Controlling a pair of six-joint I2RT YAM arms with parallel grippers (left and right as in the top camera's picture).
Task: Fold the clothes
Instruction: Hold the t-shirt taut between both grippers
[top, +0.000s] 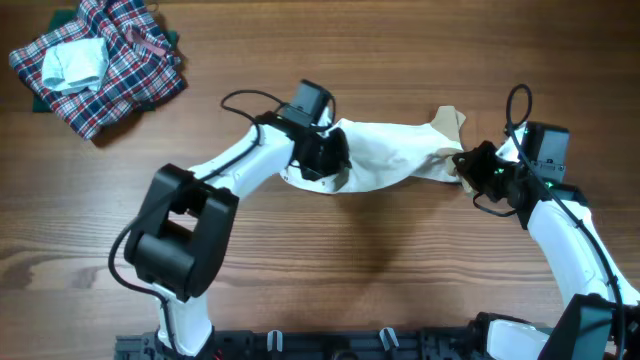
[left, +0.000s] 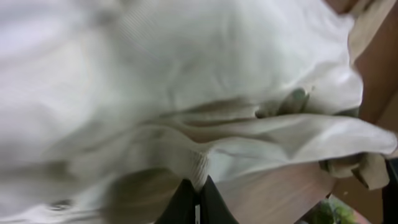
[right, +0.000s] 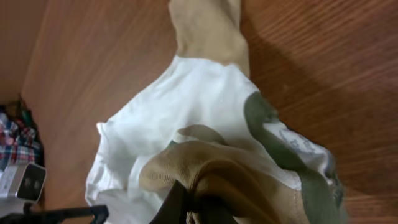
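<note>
The left tool (left: 194, 200) is seen pinched shut on a fold of the garment (top: 392, 150), its two dark fingers pressed together with white cloth caught between them. The right tool (right: 188, 202) is likewise closed, on the tan part at the garment's other end, just beside the green print (right: 256, 115). The garment is held stretched between the two tools, near the middle of the table (top: 350, 285) and somewhat toward its right side. A tan flap (top: 450, 122) is left lying past the right tool's grip. Whether the cloth is lifted clear of the table or resting on it cannot be told. No neat fold is shown anywhere. The cloth is bunched and creased, so the task is judged to be at an early stage, with the spreading flat and every fold left to be made. Far off, at the upper left corner of the table, the plaid heap (top: 115, 80) is seen with a pale blue-white piece (top: 75, 62) on top, well apart from the garment.
</note>
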